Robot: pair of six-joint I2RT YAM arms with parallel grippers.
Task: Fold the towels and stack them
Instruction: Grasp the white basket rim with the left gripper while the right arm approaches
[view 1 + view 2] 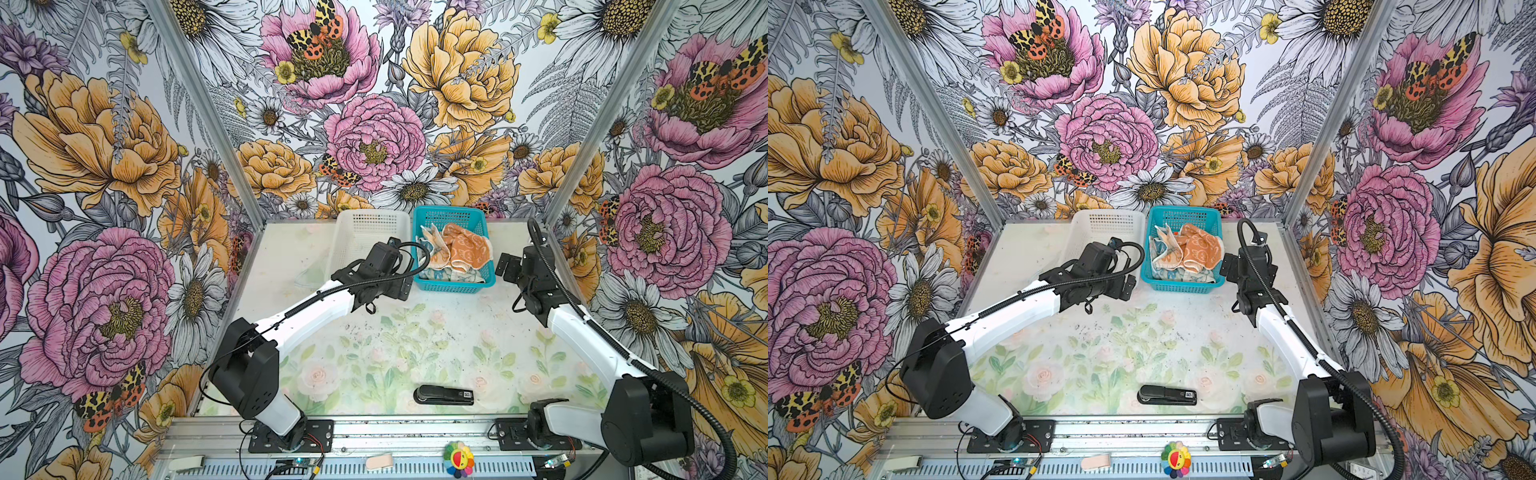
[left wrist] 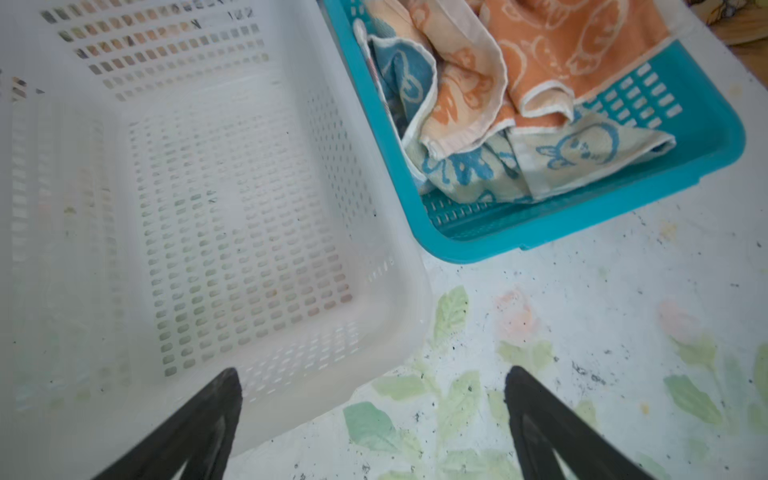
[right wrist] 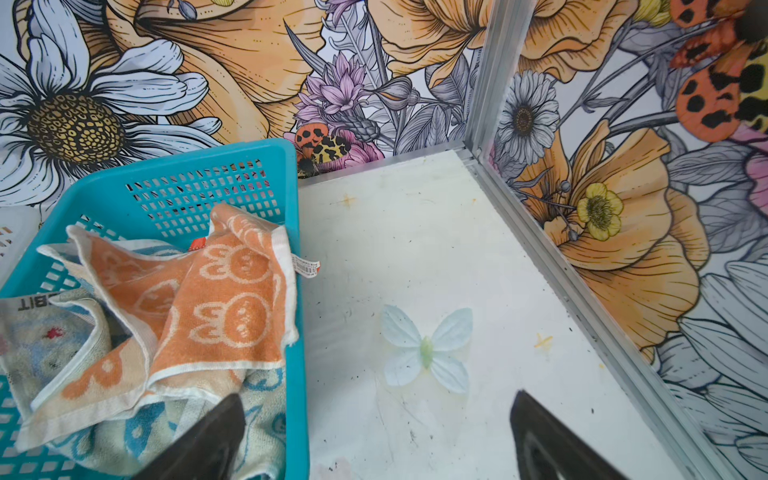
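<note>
Judging by how things lie, none of the job is done: no cloth is folded and no stack is begun. The small printed terry towels (image 1: 453, 253) all lie crumpled together in the teal perforated plastic basket (image 1: 457, 286). It stands at about 12 o'clock on the pale flower-printed worktop (image 1: 415, 345). Just beside it, toward 11 o'clock, is a white perforated plastic basket (image 1: 374, 217) with nothing in it. Every towel has yet to be lifted out, spread, folded and stacked.

The left tool (image 2: 372, 370) hovers with its jaws wide apart over the near corner of the white basket and grips nothing. The right tool (image 3: 379, 394) stands just as wide at the teal basket's 3 o'clock side, one finger above the towels, and is empty too.

Counted, there are two baskets, two tools and one black stapler (image 1: 444, 395) at 6 o'clock, well apart from the baskets. At least four towels show:
- an orange bunny-print towel (image 2: 582, 45)
- a cream-and-orange towel (image 2: 465, 95)
- a blue towel (image 2: 409, 79)
- a pale towel with a blue bunny (image 2: 582, 149)

The folds hide whether more lie beneath.
</note>
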